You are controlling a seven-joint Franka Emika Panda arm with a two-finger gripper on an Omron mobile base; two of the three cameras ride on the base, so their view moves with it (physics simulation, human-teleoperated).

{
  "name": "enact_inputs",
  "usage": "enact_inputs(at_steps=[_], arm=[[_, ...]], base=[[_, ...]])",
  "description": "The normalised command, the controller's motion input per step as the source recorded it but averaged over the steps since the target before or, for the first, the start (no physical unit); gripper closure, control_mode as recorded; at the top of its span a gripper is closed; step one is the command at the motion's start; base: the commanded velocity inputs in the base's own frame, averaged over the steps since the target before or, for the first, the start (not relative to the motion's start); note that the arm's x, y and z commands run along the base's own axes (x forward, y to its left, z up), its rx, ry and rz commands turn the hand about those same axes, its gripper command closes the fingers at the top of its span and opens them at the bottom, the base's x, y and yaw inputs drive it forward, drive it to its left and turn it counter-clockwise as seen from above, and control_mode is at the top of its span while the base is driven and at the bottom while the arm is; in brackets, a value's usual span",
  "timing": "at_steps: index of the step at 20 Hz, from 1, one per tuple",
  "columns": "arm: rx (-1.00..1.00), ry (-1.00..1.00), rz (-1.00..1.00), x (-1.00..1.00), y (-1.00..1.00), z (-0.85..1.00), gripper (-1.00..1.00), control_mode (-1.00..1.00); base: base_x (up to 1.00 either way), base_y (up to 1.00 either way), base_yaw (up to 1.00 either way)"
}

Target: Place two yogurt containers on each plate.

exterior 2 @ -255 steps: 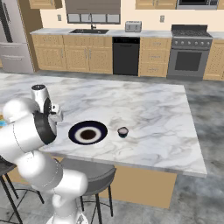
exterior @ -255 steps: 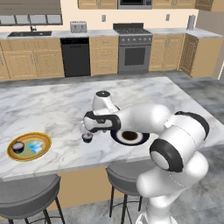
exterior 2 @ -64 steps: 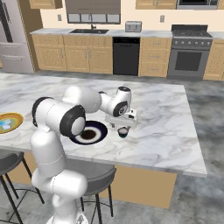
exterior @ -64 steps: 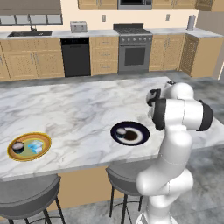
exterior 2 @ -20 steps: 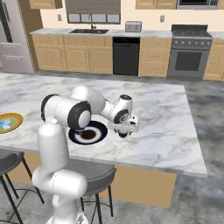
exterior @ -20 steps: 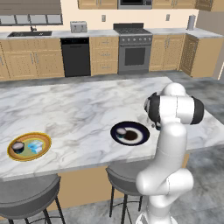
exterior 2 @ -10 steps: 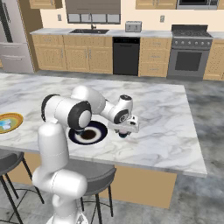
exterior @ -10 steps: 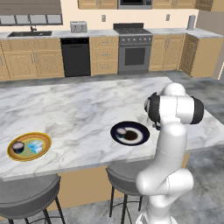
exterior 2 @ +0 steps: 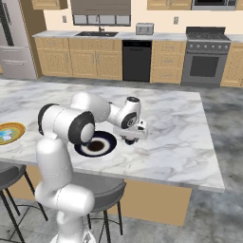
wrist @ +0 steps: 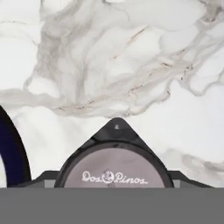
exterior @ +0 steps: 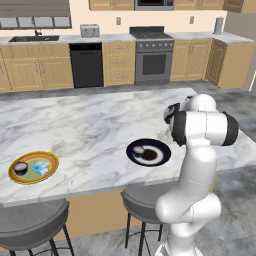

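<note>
Item: dark round yogurt cup (wrist: 114, 171), pale printed lid, lifted a little off the marble counter (wrist: 131, 65) just beside the navy plate (wrist: 11, 153). Between the finger tips of the gripper (wrist: 114, 183), jaws half closed about its sides; firm hold likely, not certain. Light, small, thin-walled, probably slick. Best taken at mid-wall, gently, kept upright.

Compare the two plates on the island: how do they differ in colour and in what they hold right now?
The yellow plate has a yellow rim and greenish centre; the dark plate is navy-black with a brown centre. The yellow plate holds two yogurts, a dark cup and a blue tub; the dark plate holds one pale cup. Both are round and lie flat on the counter.
</note>
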Motion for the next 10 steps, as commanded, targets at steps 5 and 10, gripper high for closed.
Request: enact_inputs(at_steps=[5,10], arm=[[-0.01,0.00,0.00,-0.52,0.53,0.22,1.00,-1.00],[-0.01,0.00,0.00,-0.48,0.85,0.00,1.00,-1.00]], base=[[0.00,0.00,0.00],[0.00,0.00,0.00]])
